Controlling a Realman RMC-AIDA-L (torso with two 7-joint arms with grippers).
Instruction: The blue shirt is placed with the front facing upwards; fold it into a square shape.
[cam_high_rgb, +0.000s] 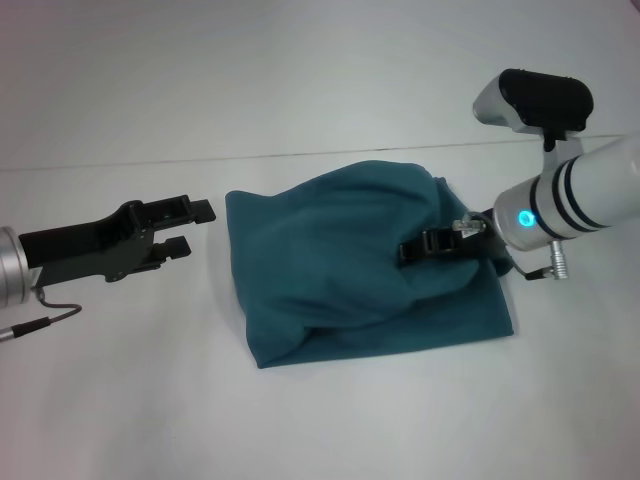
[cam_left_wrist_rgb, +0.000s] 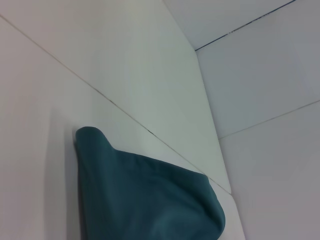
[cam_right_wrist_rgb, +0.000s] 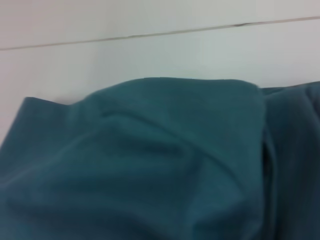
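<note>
Nearest us, our blue shirt (cam_high_rgb: 340, 270) lies mid-table, folded into a rough bundle, long axis running left to right. Our right gripper (cam_high_rgb: 432, 245) pushes into its raised right part. Our left gripper (cam_high_rgb: 185, 228) hovers beside it, jaws parted, empty.

Right pincer (cam_high_rgb: 418, 250) tips buried in bunched dark teal-blue cotton shirt (cam_high_rgb: 340, 290); grip state unreadable. Shirt cropped by frame edges in both wrist views. Chest lettering and neck label folded out of sight.
</note>
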